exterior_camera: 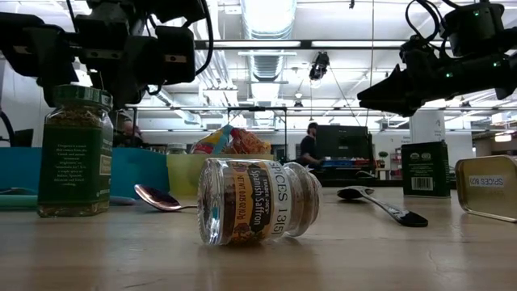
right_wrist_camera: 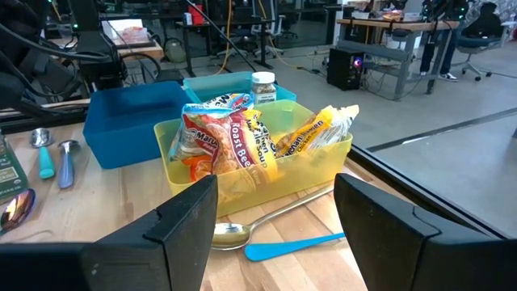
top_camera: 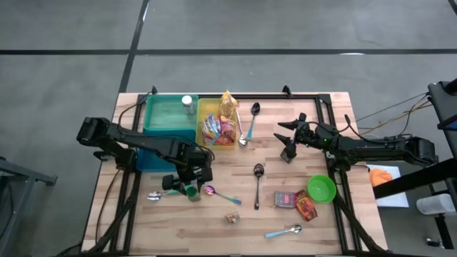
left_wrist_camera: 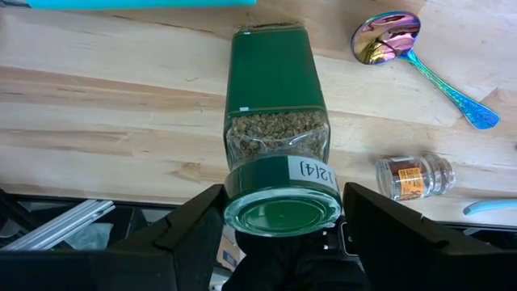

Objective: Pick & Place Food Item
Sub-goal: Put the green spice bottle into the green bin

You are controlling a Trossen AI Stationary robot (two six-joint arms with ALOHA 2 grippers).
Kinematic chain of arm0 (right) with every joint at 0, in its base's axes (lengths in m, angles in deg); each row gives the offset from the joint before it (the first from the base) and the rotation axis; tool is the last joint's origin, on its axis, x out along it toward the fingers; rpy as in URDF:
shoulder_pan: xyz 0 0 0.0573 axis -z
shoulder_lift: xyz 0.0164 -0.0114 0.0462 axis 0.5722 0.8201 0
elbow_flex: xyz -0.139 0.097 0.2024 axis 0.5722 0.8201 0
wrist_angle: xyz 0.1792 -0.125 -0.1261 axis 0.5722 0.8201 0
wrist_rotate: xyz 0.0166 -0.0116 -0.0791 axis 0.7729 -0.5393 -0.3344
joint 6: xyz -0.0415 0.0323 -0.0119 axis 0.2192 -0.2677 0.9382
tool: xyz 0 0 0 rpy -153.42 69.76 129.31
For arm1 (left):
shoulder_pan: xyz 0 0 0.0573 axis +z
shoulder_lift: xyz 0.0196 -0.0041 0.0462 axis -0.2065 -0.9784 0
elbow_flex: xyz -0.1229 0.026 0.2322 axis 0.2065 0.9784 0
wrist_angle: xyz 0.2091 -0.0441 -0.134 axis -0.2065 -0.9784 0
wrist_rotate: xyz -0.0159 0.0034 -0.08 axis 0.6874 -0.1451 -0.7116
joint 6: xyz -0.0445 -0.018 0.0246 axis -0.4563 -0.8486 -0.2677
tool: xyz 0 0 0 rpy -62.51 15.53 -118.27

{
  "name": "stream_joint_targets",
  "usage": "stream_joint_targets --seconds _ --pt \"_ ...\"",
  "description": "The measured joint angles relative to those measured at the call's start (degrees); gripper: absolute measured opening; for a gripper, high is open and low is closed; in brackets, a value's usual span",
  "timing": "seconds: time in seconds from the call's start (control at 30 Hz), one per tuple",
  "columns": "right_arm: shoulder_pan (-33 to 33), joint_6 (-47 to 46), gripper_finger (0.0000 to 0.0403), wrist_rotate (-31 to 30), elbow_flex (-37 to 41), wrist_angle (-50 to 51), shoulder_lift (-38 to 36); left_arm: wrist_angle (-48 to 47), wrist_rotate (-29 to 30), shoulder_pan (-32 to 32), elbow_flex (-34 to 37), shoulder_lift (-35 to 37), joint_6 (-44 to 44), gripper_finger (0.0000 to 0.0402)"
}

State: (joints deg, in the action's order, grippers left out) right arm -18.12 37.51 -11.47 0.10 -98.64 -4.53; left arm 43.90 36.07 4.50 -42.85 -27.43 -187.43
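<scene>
High view: left gripper (top_camera: 191, 184) sat over the green-lidded herb jar (top_camera: 193, 190) on the bench (top_camera: 335, 221), jaws open either side, probably not touching. Off-centre closing could tip it. Right gripper (top_camera: 288, 140) hung open, empty.

green jar (left_wrist_camera: 277, 129) label half-seen, tin (exterior_camera: 487, 187) edge-cropped

The surface (top_camera: 235, 214) is pale wood with visible grain, matt. The herb jar (left_wrist_camera: 276, 137) is clear glass under a glossy green label and smooth green lid. The saffron jar (exterior_camera: 257, 200) is shiny glass with a paper label. The spoon (left_wrist_camera: 388, 39) has an iridescent polished metal bowl. The yellow bin (right_wrist_camera: 323, 166) is translucent plastic holding glossy crinkled packets (right_wrist_camera: 234, 137).
</scene>
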Motion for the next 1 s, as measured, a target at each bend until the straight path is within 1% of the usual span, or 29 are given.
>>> stream_joint_targets --seconds 1.0 --pt "0.0 0.0 0.0246 0.0 0.0 0.0 0.0 0.6 0.0 0.0 0.0 0.0 -0.1 0.0256"
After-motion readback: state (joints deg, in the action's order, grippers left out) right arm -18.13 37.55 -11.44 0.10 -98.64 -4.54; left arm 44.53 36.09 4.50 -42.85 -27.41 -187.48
